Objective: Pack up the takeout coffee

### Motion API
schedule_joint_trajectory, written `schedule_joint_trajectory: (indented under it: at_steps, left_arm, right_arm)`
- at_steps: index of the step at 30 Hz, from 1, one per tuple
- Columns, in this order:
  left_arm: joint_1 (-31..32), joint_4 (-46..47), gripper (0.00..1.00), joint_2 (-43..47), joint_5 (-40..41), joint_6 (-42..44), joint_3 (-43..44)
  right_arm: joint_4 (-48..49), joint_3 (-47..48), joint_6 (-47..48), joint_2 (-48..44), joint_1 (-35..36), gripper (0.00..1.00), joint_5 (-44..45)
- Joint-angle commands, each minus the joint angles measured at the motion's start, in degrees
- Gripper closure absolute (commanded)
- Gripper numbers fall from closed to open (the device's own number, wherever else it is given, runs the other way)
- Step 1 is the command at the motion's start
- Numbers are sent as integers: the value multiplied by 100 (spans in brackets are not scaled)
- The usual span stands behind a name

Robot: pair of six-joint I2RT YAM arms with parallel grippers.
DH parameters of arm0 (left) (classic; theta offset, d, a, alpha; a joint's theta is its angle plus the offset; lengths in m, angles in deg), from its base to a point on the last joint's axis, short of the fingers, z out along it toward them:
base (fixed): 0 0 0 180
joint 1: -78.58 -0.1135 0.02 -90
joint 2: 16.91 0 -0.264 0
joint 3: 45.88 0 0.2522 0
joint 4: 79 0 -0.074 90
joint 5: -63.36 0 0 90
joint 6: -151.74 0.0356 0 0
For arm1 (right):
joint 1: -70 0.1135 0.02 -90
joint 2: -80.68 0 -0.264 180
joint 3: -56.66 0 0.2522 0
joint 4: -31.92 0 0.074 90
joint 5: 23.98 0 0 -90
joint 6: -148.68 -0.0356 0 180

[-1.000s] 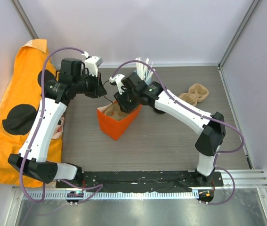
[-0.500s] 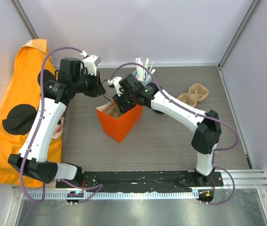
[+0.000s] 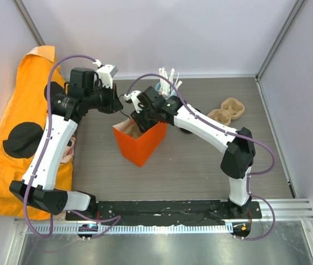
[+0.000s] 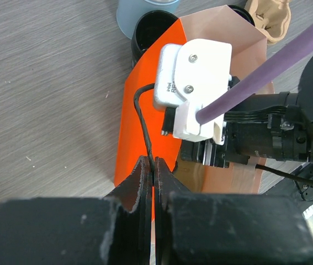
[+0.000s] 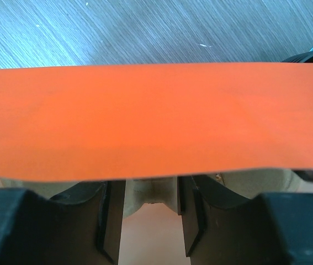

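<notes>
Top view, centre: the orange bag (image 3: 145, 144) stands open on the grey table (image 3: 200, 165), with both my grippers at its mouth. My left gripper (image 3: 116, 105) has its jaws pressed together at the upper-left rim. In the left wrist view a thin black cord (image 4: 141, 118) runs down into the pinch beside the paper, so I cannot tell which of the two is actually caught. My right gripper (image 3: 139, 120) reaches down inside the bag, and its fingertips are hidden there from above.

Right wrist view: the bag's wall fills the frame as an orange band. Beneath it my fingers (image 5: 110, 221) stand partly apart, clamped on a pale piece of the pulp carrier (image 5: 150, 194). More of the carrier shows on both sides of my fingers.

A second carrier (image 3: 229, 110) lies at the right of the table, well apart from the bag. White sticks (image 3: 167, 80) rise behind my right arm, their holder mostly hidden.

Writing: white letters at the lower right edge of the left wrist view are cut off. The small print on the white camera housing (image 4: 195, 83) is too fine to read.
</notes>
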Motion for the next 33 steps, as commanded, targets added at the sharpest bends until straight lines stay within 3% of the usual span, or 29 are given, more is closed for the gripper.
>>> schedule_joint_trajectory:
  at_steps: [1,26,29,33]
  left_arm:
    - [-32,184,100,28,53,-49,183]
    - [-23,184,100,107,202,-31,174]
    - [-23,183,100,116,237,-40,157]
    - [-32,192,100,98,316,-31,113]
  right_arm:
    - [-142,231,66,79,21,70,108]
    - [-335,433,66,378,47,70,416]
    - [-379,450,58,282,64,64,381]
    - [-388,459,92,115,56,42,363]
